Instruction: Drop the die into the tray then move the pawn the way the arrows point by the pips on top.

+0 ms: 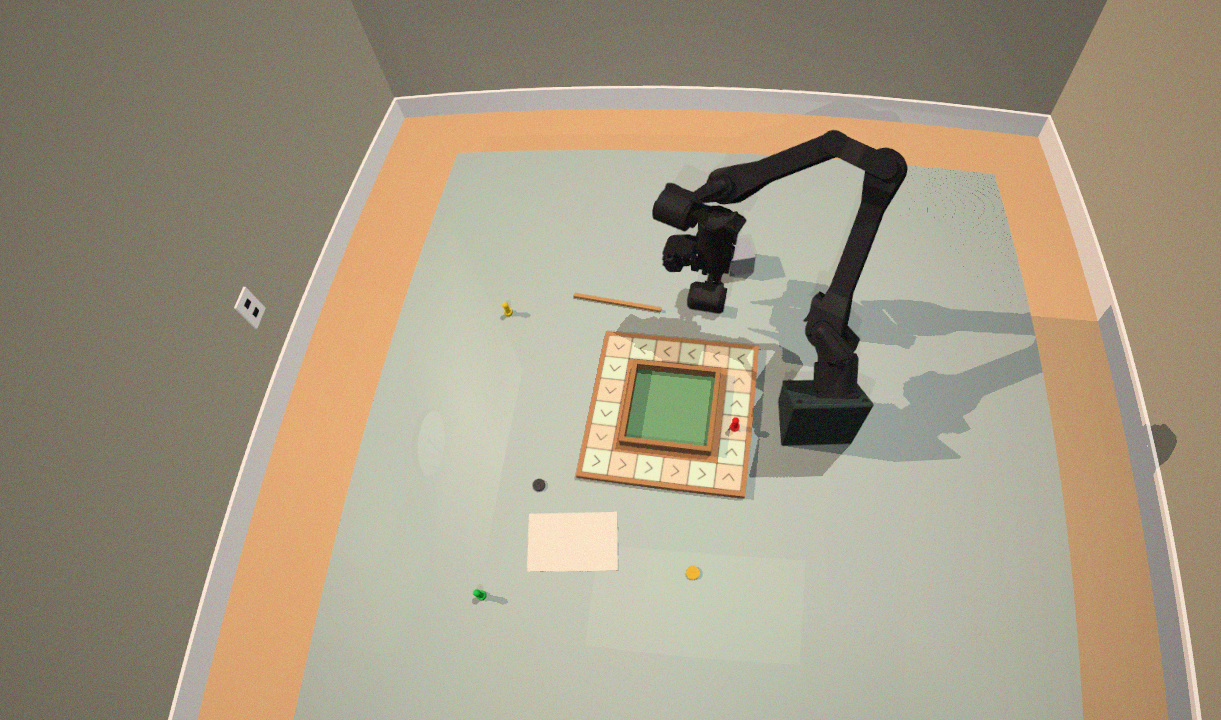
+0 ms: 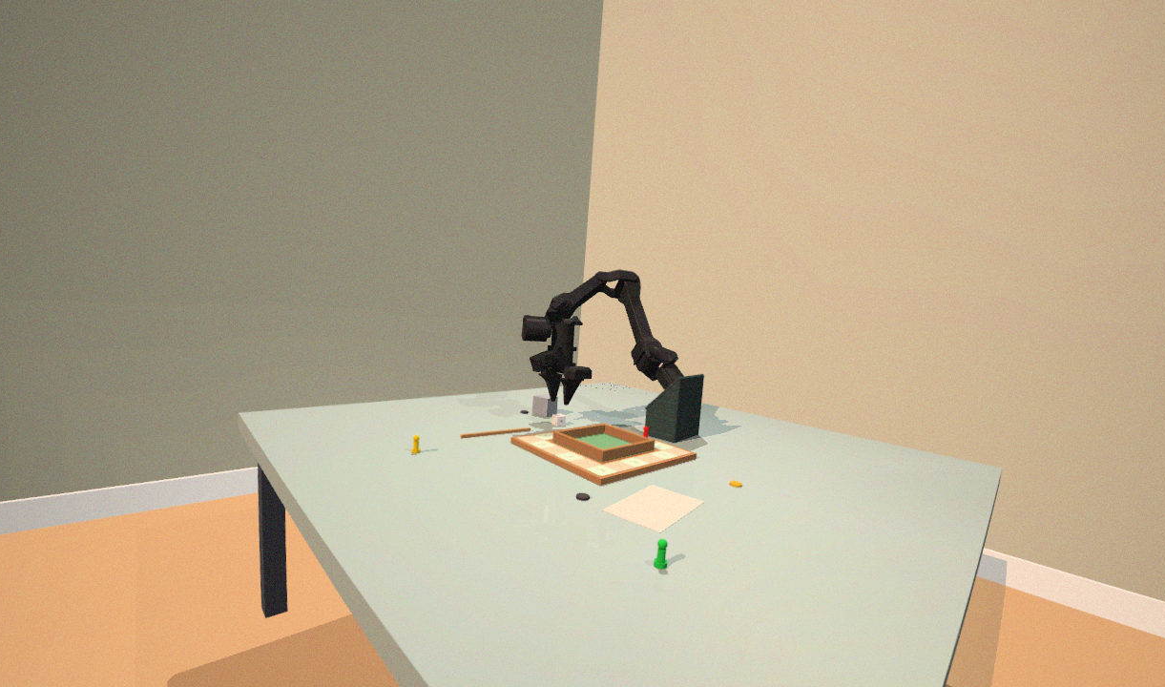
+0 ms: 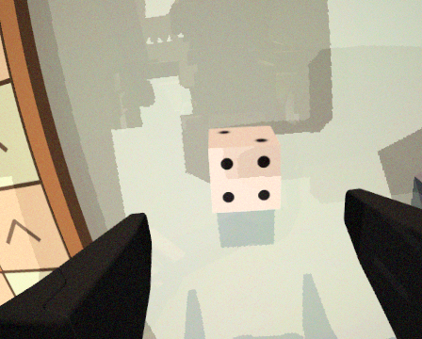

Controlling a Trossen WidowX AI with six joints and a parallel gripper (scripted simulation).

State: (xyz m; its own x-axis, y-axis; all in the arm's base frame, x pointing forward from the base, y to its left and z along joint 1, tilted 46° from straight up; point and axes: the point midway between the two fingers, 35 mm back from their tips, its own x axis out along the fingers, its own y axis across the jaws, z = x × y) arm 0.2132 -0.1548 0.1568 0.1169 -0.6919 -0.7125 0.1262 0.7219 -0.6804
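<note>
The pinkish-white die [image 2: 558, 420] [image 3: 245, 174] sits on the table behind the board; the arm hides it in the top view. Its large face in the wrist view shows several pips, a narrower face two. My gripper [image 2: 560, 401] [image 3: 249, 217] is open and empty, pointing down above the die, with a fingertip to either side in the wrist view. The red pawn [image 1: 734, 424] [image 2: 646, 431] stands on the board's right column, third square from the bottom in the top view. The board [image 1: 606, 412] [image 3: 29, 118] surrounds the empty green-floored dice tray [image 1: 672, 407] [image 2: 606, 441].
A grey block [image 1: 743, 259] [image 2: 544, 406] and a dark disc [image 2: 524, 411] are near the die. A wooden stick [image 1: 616, 302], yellow pawn [image 1: 507, 308], green pawn [image 1: 479, 594], second dark disc [image 1: 539, 485], pale card [image 1: 572, 541] and orange disc [image 1: 693, 573] lie or stand around the board.
</note>
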